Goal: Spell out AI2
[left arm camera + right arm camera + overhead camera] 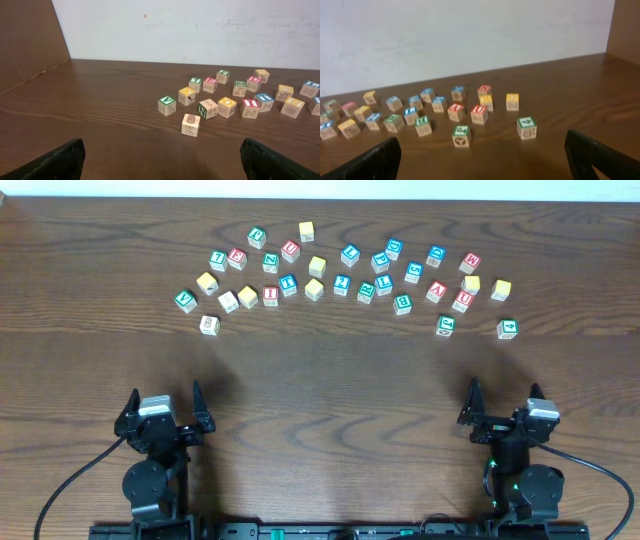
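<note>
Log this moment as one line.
stage: not started | left fingers: open, empty | right fingers: open, empty | A cube, I cube, 2 cube: untouched, apart among scattered cubes

On the tabletop point(320, 400), a red "A" cube point(436, 291) lies toward the far right, a red "I" cube point(270, 296) toward the far left, and a blue "2" cube point(342, 284) between them. A green "V" cube point(185, 301) ends the cluster on the left and a green "4" cube point(507, 328) on the right, while a pale cube point(190, 125) shows "K" on its side. The other faces are too small to read.
</note>
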Tool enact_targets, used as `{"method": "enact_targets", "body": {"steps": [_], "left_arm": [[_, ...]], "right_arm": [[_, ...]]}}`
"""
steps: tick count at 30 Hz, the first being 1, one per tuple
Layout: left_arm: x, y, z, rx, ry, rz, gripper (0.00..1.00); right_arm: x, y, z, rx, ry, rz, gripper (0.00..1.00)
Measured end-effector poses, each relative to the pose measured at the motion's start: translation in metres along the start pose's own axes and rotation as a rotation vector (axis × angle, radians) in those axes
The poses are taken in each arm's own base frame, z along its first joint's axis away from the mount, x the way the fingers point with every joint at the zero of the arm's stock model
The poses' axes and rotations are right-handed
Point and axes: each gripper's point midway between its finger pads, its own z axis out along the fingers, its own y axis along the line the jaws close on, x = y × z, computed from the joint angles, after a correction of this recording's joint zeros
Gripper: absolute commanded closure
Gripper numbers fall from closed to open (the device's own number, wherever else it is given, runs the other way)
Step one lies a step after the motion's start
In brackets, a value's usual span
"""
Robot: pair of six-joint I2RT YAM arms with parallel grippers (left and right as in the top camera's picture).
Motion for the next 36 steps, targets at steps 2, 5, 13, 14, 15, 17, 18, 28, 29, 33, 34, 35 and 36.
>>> {"method": "enact_targets", "body": {"steps": [2, 5, 13, 14, 15, 17, 18, 28, 29, 33, 34, 35, 36], "left_arm": [[0.001, 0.0, 0.0, 0.0, 0.002, 0.0, 0.02], [0.006, 0.0, 0.002, 0.0, 0.028, 0.0, 0.03], [0.001, 0.0, 0.006, 0.001, 0.107, -0.001, 0.02], [-0.005, 0.0, 0.007, 0.002, 0.108, -0.001, 0.02], [-0.01, 0.0, 0.008, 0.001, 0.108, -0.001, 0.02], [-0.023, 0.0, 0.009, 0.002, 0.105, -0.001, 0.03], [-0.029, 0.0, 0.01, 0.002, 0.103, -0.001, 0.02], [-0.081, 0.0, 0.026, 0.007, 0.19, -0.002, 0.02], [-0.085, 0.0, 0.028, 0.01, 0.202, -0.003, 0.02], [-0.109, -0.006, 0.037, 0.046, 0.236, -0.007, 0.02], [-0.112, -0.007, 0.039, 0.054, 0.257, -0.009, 0.02], [-0.115, -0.009, 0.041, 0.062, 0.277, -0.011, 0.03], [-0.118, -0.009, 0.042, 0.065, 0.297, -0.012, 0.02]], "right_arm": [[-0.005, 0.001, 0.0, -0.003, -0.022, 0.0, 0.01], [-0.011, 0.001, 0.0, -0.006, -0.044, -0.001, 0.01], [-0.016, 0.002, -0.001, -0.006, -0.051, -0.022, 0.01], [-0.018, 0.002, -0.001, -0.007, -0.055, -0.023, 0.01], [-0.021, 0.003, -0.001, -0.007, -0.058, -0.024, 0.01], [-0.03, 0.004, -0.002, -0.008, -0.067, -0.027, 0.01], [-0.033, 0.004, -0.002, -0.008, -0.069, -0.027, 0.01], [-0.074, 0.019, 0.014, -0.047, 0.004, -0.059, 0.01], [-0.077, 0.021, 0.018, -0.052, 0.017, -0.061, 0.01], [-0.096, 0.032, 0.037, -0.086, 0.077, -0.066, 0.01], [-0.098, 0.035, 0.042, -0.097, 0.101, -0.068, 0.01], [-0.101, 0.038, 0.047, -0.107, 0.126, -0.069, 0.01], [-0.104, 0.041, 0.054, -0.118, 0.154, -0.069, 0.01]]}}
